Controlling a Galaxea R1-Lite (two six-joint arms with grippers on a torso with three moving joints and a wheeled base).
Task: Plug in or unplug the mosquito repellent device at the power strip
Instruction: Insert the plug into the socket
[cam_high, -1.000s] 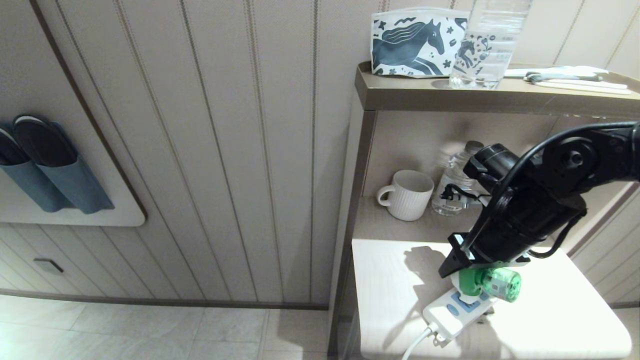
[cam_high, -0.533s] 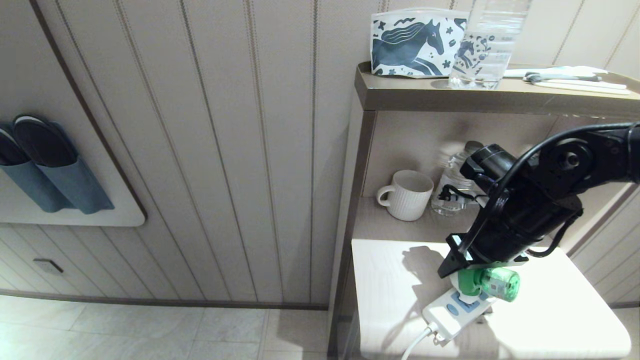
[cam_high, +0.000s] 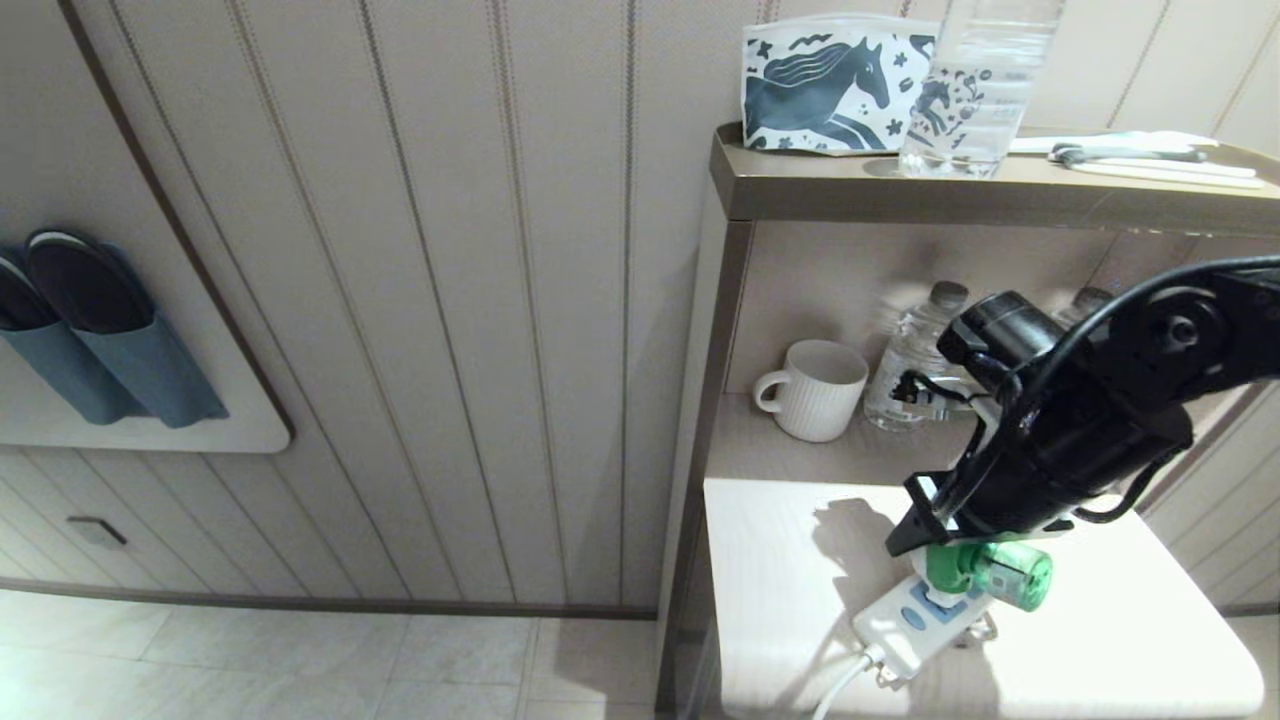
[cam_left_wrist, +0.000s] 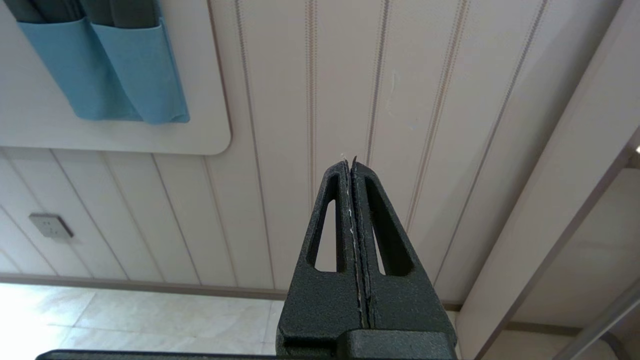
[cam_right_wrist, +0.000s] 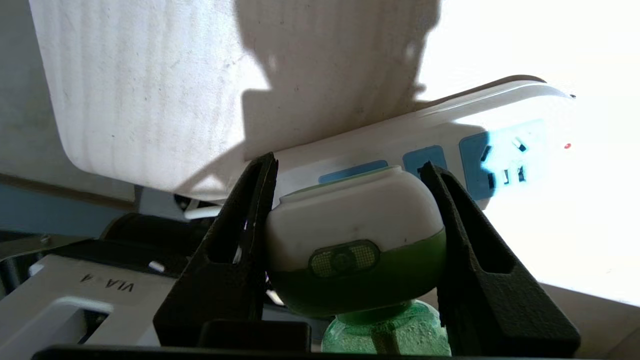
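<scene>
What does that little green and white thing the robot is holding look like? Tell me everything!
The mosquito repellent device has a rounded white plastic head with a green lower band and a small oval window on the side. A see-through green bottle sticks out from it, tilted sideways. The right gripper squeezes the head between its two black fingers, one on each side. The device sits right at the white power strip with blue socket panels, on the pale table. Whether its plug is fully in cannot be seen.

Black robot arm with looping cables
Right claw (cam_right_wrist: 350, 180): matte black, textured triangular fingers (cam_right_wrist: 235, 240) with slots; left claw (cam_left_wrist: 352, 165) identical.
</scene>
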